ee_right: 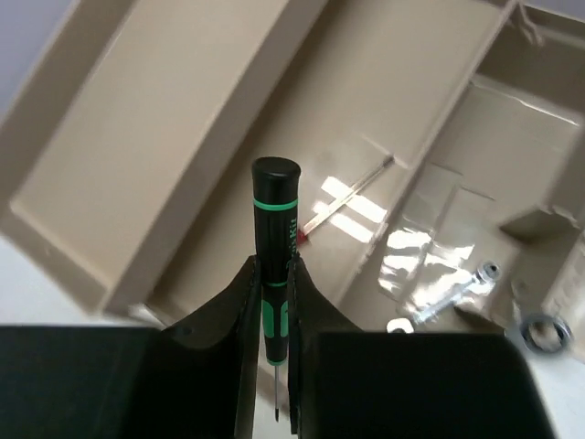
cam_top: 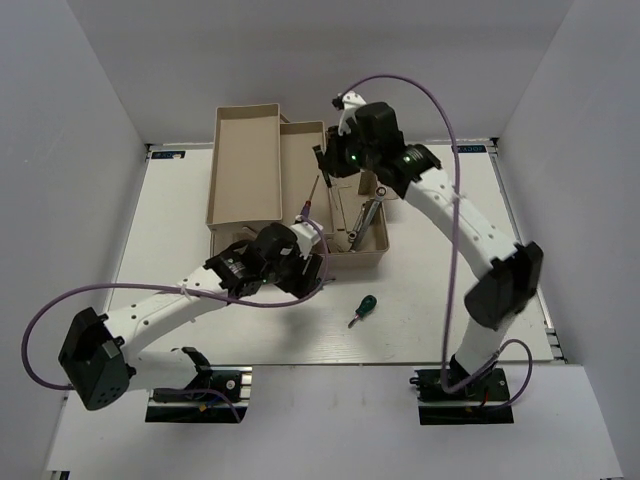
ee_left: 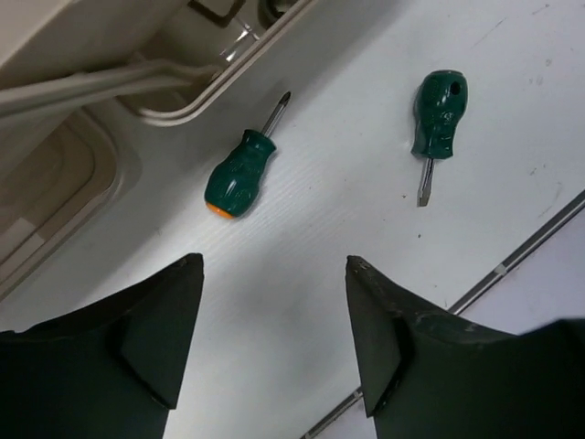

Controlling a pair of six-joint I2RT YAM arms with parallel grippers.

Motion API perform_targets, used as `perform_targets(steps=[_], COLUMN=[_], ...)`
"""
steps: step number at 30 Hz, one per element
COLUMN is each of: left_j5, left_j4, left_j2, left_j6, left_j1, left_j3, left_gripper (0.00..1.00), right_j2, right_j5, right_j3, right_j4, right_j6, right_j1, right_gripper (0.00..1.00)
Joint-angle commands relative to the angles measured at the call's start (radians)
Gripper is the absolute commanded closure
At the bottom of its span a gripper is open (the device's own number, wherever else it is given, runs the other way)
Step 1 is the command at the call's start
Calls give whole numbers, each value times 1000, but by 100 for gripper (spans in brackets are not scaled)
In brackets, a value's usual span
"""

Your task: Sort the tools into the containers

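My right gripper (ee_right: pixel 274 267) is shut on a black-and-green screwdriver (ee_right: pixel 275 219), held handle-up above the beige toolbox trays (ee_right: pixel 183 137). From above, this gripper (cam_top: pixel 335 158) hangs over the middle tray (cam_top: pixel 300 160). A thin screwdriver (ee_right: pixel 352 194) lies in that tray. A silver wrench (cam_top: pixel 365 218) rests in the toolbox base (cam_top: pixel 380 245). My left gripper (ee_left: pixel 274 265) is open and empty above the table, just short of a stubby green screwdriver (ee_left: pixel 239 174). A second stubby green one (ee_left: pixel 439 117) lies to its right, also seen from above (cam_top: pixel 361 310).
The large upper tray (cam_top: pixel 245 165) stands at the toolbox's left. The toolbox's pale handle (ee_left: pixel 110 87) shows at the upper left of the left wrist view. White walls close in the table on three sides. A metal rail (ee_left: pixel 521 251) runs along the table's near edge.
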Motion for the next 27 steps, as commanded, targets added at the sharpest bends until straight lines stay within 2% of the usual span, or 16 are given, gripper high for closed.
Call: perform_targets(steps=[1, 2, 3, 4, 5, 6, 7, 11, 16, 23, 26, 27], left_j5=[-32, -62, -62, -77, -90, -99, -108, -143, -176, -222, -233, -223], left_j4=[73, 82, 102, 102, 114, 114, 114, 142, 162, 208, 218, 229], left_j2=[13, 13, 37, 49, 62, 77, 109, 157, 252, 364, 407, 427], left_j6=[59, 77, 88, 100, 123, 134, 143, 174, 209, 261, 271, 271], left_j1=[-34, -34, -49, -62, -72, -72, -83, -92, -102, -102, -102, -102], left_j3=[-21, -22, -32, -32, -32, -23, -23, -12, -3, 9, 29, 40], left_gripper=[26, 25, 25, 25, 25, 25, 23, 23, 23, 25, 27, 34], right_j2=[190, 219, 245, 294, 323, 326, 323, 248, 193, 67, 18, -8], right_j5=[-188, -233, -333, -372, -408, -486, -509, -615, -635, -661, -687, -693], right_j3=[168, 258, 288, 340, 360, 357, 345, 255, 126, -80, -144, -169], right_j4=[-98, -106, -120, -126, -116, -108, -90, 31, 49, 89, 89, 86], right_j6=[98, 115, 123, 129, 155, 161, 168, 189, 244, 261, 238, 228], right_j1=[-47, -72, -76, -93, -105, -118, -130, -176, -253, -334, -354, -362], right_gripper=[92, 79, 47, 33, 26, 13, 10, 10, 17, 18, 18, 18])
